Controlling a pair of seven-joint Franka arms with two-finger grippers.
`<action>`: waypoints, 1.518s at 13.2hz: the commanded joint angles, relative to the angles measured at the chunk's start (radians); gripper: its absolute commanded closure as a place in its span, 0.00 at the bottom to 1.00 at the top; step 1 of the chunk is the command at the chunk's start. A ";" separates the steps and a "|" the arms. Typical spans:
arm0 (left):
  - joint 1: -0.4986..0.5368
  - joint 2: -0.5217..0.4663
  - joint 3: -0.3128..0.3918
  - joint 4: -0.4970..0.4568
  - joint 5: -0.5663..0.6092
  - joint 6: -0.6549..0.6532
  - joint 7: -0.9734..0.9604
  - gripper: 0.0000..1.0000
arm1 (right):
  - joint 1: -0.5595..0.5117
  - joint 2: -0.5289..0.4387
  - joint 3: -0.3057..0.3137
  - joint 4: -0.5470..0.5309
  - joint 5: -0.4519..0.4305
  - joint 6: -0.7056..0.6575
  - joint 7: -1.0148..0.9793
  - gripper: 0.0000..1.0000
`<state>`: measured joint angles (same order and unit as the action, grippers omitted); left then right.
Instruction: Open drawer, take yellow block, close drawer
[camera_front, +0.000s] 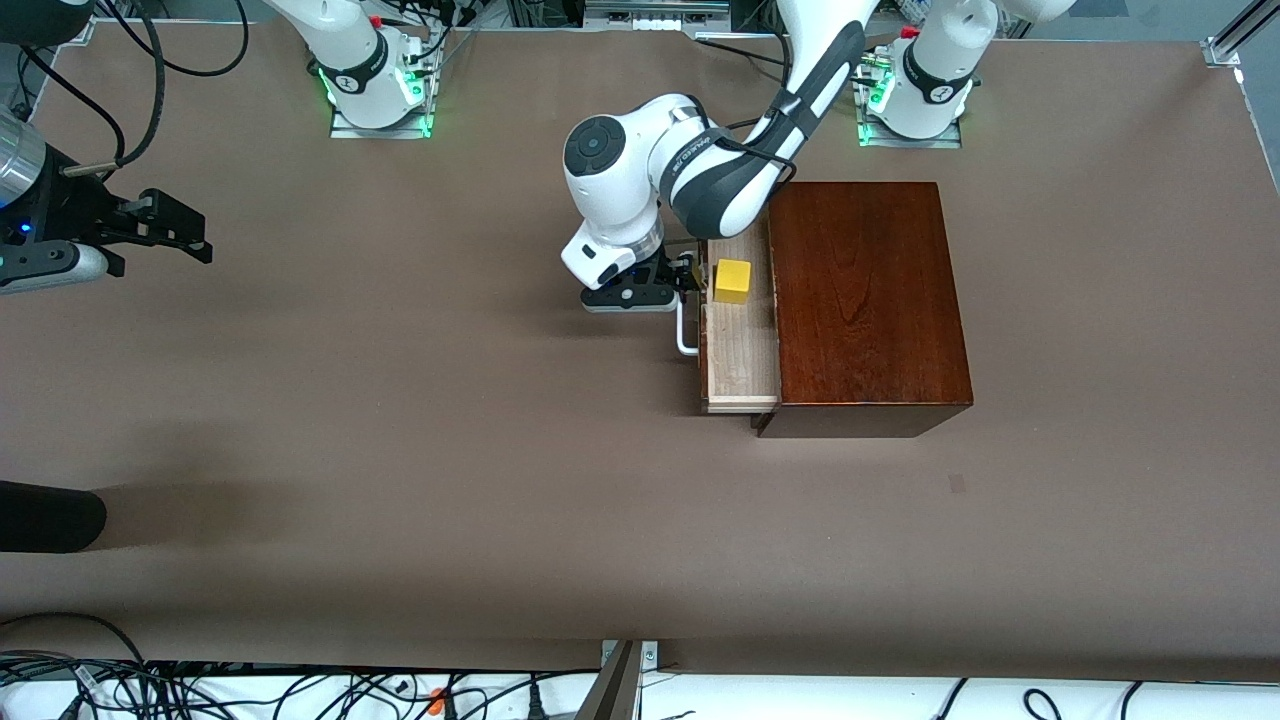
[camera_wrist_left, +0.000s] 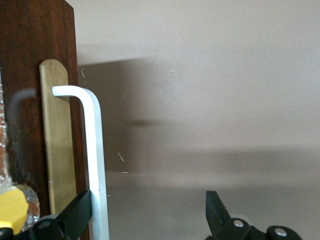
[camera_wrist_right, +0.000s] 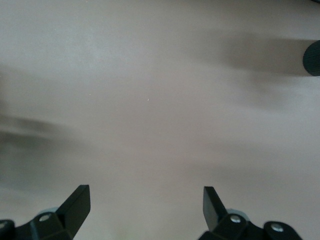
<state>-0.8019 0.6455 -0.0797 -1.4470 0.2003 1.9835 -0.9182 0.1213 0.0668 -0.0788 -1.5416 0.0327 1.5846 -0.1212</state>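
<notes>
The dark reddish-brown wooden box (camera_front: 865, 300) stands toward the left arm's end of the table. Its drawer (camera_front: 742, 355) is pulled partly out and shows a pale wood floor. The yellow block (camera_front: 732, 281) sits in the drawer. My left gripper (camera_front: 688, 276) is open at the white handle (camera_front: 686, 335). In the left wrist view the handle (camera_wrist_left: 95, 150) stands between the jaws of the left gripper (camera_wrist_left: 149, 215), against one finger (camera_wrist_left: 75, 214), with the drawer front (camera_wrist_left: 30, 75) and a corner of the yellow block (camera_wrist_left: 11, 210) beside it. My right gripper (camera_front: 185, 232) waits, open and empty, at the right arm's end; it also shows in the right wrist view (camera_wrist_right: 146, 207).
A black rounded object (camera_front: 50, 515) lies at the table edge at the right arm's end, nearer the front camera. Cables (camera_front: 200, 690) run along the edge nearest the front camera. The arms' bases (camera_front: 375, 90) stand along the edge farthest from the front camera.
</notes>
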 joint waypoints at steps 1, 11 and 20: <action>-0.014 -0.007 0.001 0.023 -0.025 -0.003 0.005 0.00 | -0.008 0.005 0.005 0.018 -0.005 -0.017 0.009 0.00; 0.255 -0.294 0.001 0.023 -0.047 -0.342 0.378 0.00 | -0.008 0.005 0.007 0.020 -0.005 -0.015 0.009 0.00; 0.699 -0.451 0.009 0.023 -0.145 -0.549 0.898 0.00 | -0.006 0.005 0.007 0.020 -0.007 -0.017 0.009 0.00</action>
<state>-0.1756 0.2230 -0.0612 -1.4031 0.1009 1.4461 -0.1078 0.1206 0.0671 -0.0792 -1.5416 0.0327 1.5840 -0.1212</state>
